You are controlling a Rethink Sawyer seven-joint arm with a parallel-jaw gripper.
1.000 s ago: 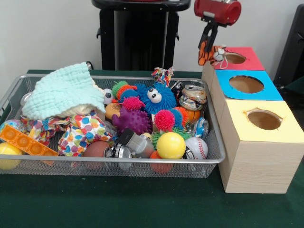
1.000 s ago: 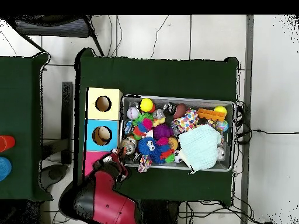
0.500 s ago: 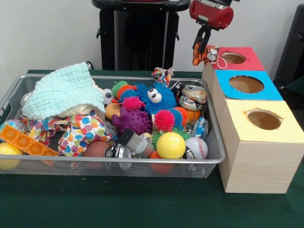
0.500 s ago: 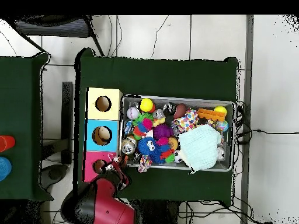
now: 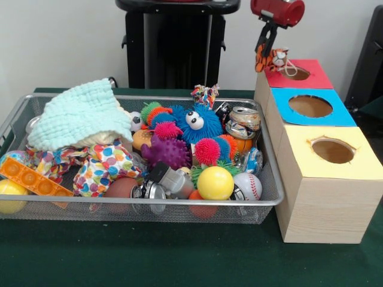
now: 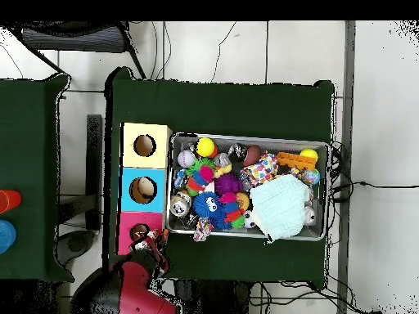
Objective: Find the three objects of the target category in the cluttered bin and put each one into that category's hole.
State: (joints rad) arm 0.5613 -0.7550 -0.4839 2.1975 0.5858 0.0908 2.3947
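Note:
My gripper (image 5: 267,49) hangs from the red arm at the top right and is shut on the orange tiger-striped toy (image 5: 273,60). The toy hangs over the left edge of the red panel (image 5: 316,78), just left of its round hole (image 5: 297,73). In the overhead view the toy (image 6: 150,240) sits by the red panel's hole (image 6: 139,231), with the arm below it. The wire mesh bin (image 5: 18,113) stands left of the boxes, full of toys. A pale cream soft thing (image 5: 100,139) peeks from under a mint cloth (image 5: 81,113). I cannot pick out a third such toy.
The blue-panelled hole (image 5: 310,106) and the yellow-panelled hole (image 5: 333,150) lie nearer the camera on separate wood-grain boxes. The bin holds spiky rubber balls (image 5: 170,149), a blue googly-eyed toy (image 5: 194,122), crushed cans (image 5: 242,121), a yellow ball (image 5: 215,183) and a baseball (image 5: 248,186).
My gripper has carried the tiger toy a short way at about the same height, and it is still at the red box's left edge near its hole. The bin's contents have not moved.

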